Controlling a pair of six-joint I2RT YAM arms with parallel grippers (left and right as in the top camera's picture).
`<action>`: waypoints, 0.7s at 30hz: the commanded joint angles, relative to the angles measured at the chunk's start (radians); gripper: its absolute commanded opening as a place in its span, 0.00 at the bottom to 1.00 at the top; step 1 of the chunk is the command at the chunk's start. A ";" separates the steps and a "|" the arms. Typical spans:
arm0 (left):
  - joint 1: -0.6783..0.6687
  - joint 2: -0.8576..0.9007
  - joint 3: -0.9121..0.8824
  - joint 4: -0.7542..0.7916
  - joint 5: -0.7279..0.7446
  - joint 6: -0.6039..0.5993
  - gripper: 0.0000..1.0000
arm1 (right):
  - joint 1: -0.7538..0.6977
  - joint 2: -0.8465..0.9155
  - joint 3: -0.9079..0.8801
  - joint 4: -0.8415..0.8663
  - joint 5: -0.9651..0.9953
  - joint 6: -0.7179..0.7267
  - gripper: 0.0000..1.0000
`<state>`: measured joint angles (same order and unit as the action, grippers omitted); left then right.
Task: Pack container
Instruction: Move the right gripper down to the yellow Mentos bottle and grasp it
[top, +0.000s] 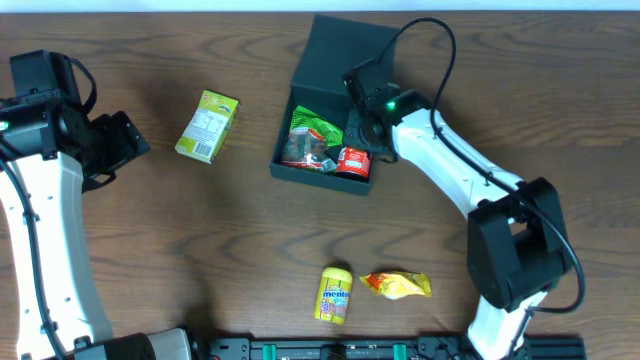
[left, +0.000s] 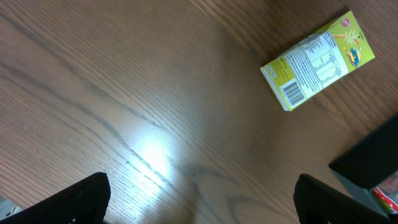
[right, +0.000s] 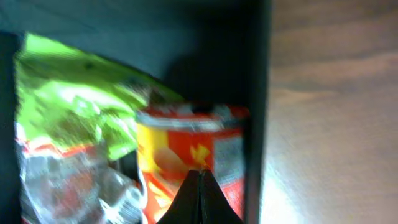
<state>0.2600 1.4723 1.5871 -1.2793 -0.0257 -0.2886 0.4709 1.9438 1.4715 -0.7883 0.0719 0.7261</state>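
Your right gripper (right: 199, 179), fingers pressed together, hangs over the red can (right: 180, 149) inside the container (top: 335, 60), which lies open at the table's (left: 124, 93) far middle. Your left gripper (left: 199, 210) is spread wide above the table.

Dark teal-green square container (top: 325, 172) sits open at the tabletop's far centre, flap lid folded back, green bag and red can inside.

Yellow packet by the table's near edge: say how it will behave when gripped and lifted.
The yellow packet looks crumpled and puffy, so it is probably light and floppy, deforming when pinched. Its wrapper seems glossy, so it may slip. Lying flat on the table, it is unlikely to roll.
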 joint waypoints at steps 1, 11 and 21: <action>0.003 -0.004 -0.006 -0.004 0.000 -0.007 0.95 | 0.019 -0.058 0.029 -0.045 -0.008 -0.009 0.01; 0.003 -0.004 -0.006 -0.004 0.000 -0.006 0.95 | 0.240 -0.240 0.039 -0.346 0.192 -0.037 0.01; 0.003 -0.004 -0.006 -0.004 0.000 -0.006 0.95 | 0.483 -0.267 -0.006 -0.653 0.129 0.505 0.02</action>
<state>0.2600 1.4723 1.5871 -1.2793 -0.0261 -0.2882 0.9180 1.6855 1.4902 -1.4372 0.1978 0.9920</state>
